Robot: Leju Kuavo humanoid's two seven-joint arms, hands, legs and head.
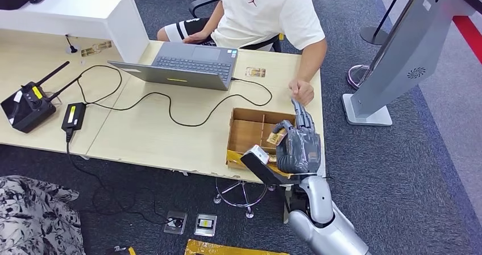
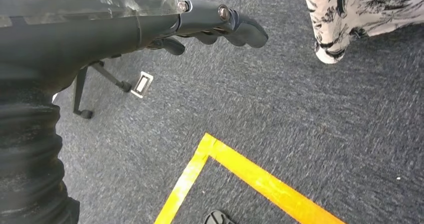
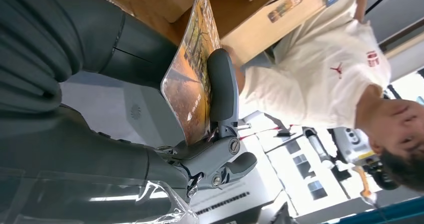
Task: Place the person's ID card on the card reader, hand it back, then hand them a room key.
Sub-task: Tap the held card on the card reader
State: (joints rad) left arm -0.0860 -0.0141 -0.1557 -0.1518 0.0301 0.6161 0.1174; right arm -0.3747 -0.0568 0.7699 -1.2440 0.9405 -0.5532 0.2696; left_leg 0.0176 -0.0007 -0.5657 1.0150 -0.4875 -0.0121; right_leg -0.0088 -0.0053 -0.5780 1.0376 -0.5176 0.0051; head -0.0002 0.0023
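Card with an orange-brown printed face [image 3: 192, 79], flat and thin, is pinched in the robot's right hand [image 1: 296, 144], thumb [image 3: 222, 87] pressed on one face and the darker fingers behind the other; whether it is the ID card or a room key cannot be read from the print. Taking the open, partitioned cardboard box [image 1: 250, 131] on the pale wooden desk [image 1: 153, 130] as landmark: the right hand is raised directly over the box's near right corner, with the card tilted on edge above it. The person in a white T-shirt [image 1: 267, 13] sits beyond the box, their hand [image 1: 301, 90] resting on the desk just past its far right corner, near the robot's fingertips but apart from them. A grey laptop [image 1: 187, 65] stands beyond the box to its left, its black cable trailing alongside. The left hand [image 2: 215, 24] hangs over grey carpet, well away from the box, fingers extended and holding nothing. Judged risks: the hold bears on a small area of card, so a tilt or an early release could drop it into the box or off the desk edge; an extended reach could strike the person's hand.
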